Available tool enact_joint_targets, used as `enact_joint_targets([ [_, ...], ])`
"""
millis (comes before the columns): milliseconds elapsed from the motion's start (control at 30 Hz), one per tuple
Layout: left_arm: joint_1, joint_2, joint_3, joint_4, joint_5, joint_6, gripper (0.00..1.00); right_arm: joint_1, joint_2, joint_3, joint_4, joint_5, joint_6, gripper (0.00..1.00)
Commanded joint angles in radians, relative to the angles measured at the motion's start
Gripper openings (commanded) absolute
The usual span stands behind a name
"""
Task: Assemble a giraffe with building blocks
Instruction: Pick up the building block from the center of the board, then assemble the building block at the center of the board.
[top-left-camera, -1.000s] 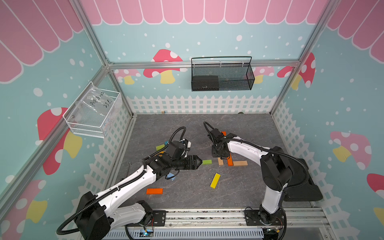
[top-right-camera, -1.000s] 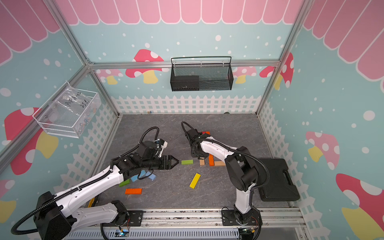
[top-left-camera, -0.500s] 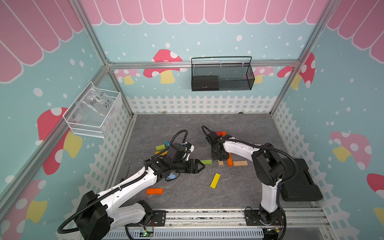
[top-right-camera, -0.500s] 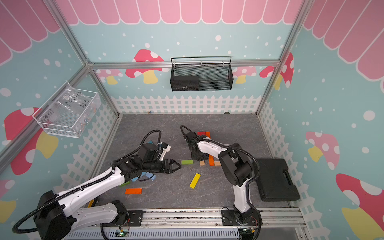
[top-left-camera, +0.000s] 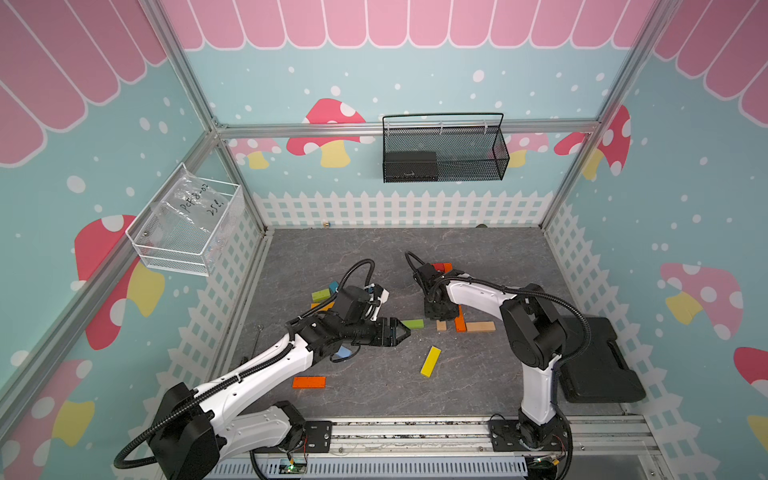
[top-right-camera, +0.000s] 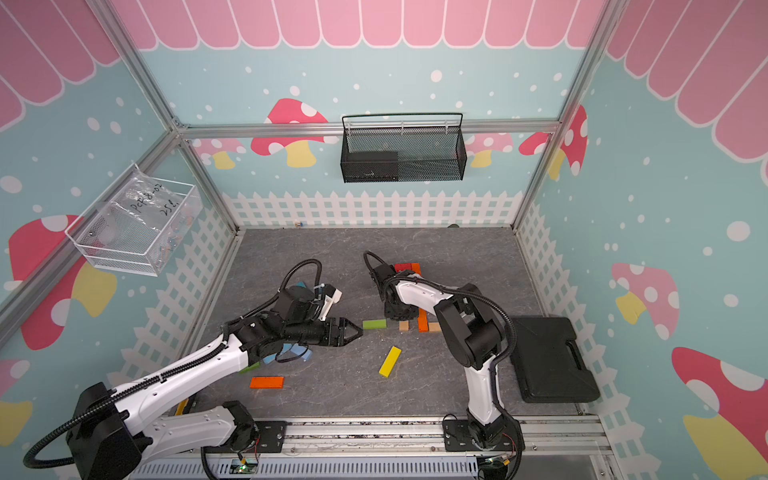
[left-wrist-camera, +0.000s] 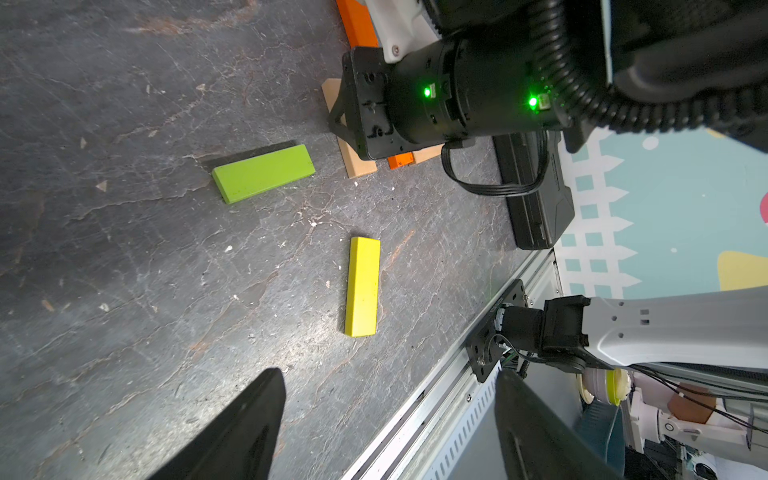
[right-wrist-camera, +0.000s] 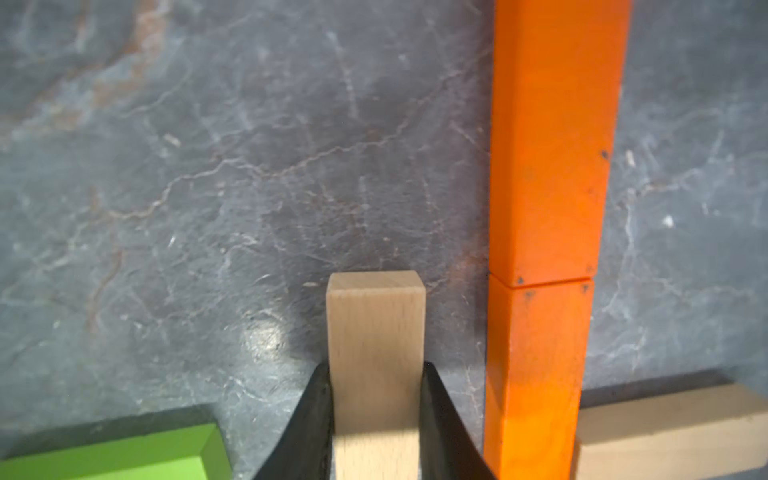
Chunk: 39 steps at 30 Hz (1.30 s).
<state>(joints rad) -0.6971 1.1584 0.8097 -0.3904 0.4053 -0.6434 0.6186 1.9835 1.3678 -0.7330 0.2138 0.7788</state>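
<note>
My right gripper (right-wrist-camera: 376, 401) is shut on a short tan block (right-wrist-camera: 376, 332), its fingers pressed against both long sides. Beside it two orange blocks (right-wrist-camera: 548, 166) lie end to end in a line, and a long tan block (right-wrist-camera: 665, 432) lies across that line's end. In both top views the right wrist (top-left-camera: 440, 309) covers this spot. A green block (top-left-camera: 412, 323) lies just ahead of my open left gripper (top-left-camera: 405, 330), which holds nothing. A yellow block (top-left-camera: 430, 361) lies nearer the front. An orange block (top-left-camera: 308, 382) lies at the front left.
More blocks lie under and behind the left arm: blue ones (top-right-camera: 299, 355) and a green one (top-left-camera: 321, 295). Red and orange blocks (top-left-camera: 440, 266) sit behind the right wrist. A black case (top-left-camera: 598, 361) lies at the right. A mesh basket (top-left-camera: 442, 153) hangs on the back wall.
The right gripper's jaws have closed on the short tan block. The left gripper has shifted slightly toward the front and stays open.
</note>
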Motion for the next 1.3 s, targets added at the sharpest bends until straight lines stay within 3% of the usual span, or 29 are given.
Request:
enact_joint_targets([
  [0,-0.004,-0.014,0.001,0.005,0.002,0.012,0.82,-0.002,0.018,0.024,-0.030,-0.027,0.041,0.11],
  [200,-0.004,-0.004,0.034,-0.024,-0.002,0.035,0.82,-0.014,-0.107,0.147,-0.161,0.010,0.211,0.02],
  [367,-0.006,0.025,0.076,-0.047,0.001,0.070,0.82,-0.107,-0.183,0.242,-0.339,0.077,0.414,0.00],
  [567,-0.018,0.063,0.129,-0.048,0.013,0.085,0.82,-0.293,-0.289,0.135,-0.350,0.050,0.540,0.00],
  [867,-0.025,0.098,0.138,-0.029,0.012,0.087,0.82,-0.528,-0.379,-0.051,-0.264,0.025,0.607,0.00],
  [1267,-0.027,0.121,0.132,-0.010,0.022,0.082,0.82,-0.615,-0.391,-0.282,-0.111,-0.020,0.763,0.00],
])
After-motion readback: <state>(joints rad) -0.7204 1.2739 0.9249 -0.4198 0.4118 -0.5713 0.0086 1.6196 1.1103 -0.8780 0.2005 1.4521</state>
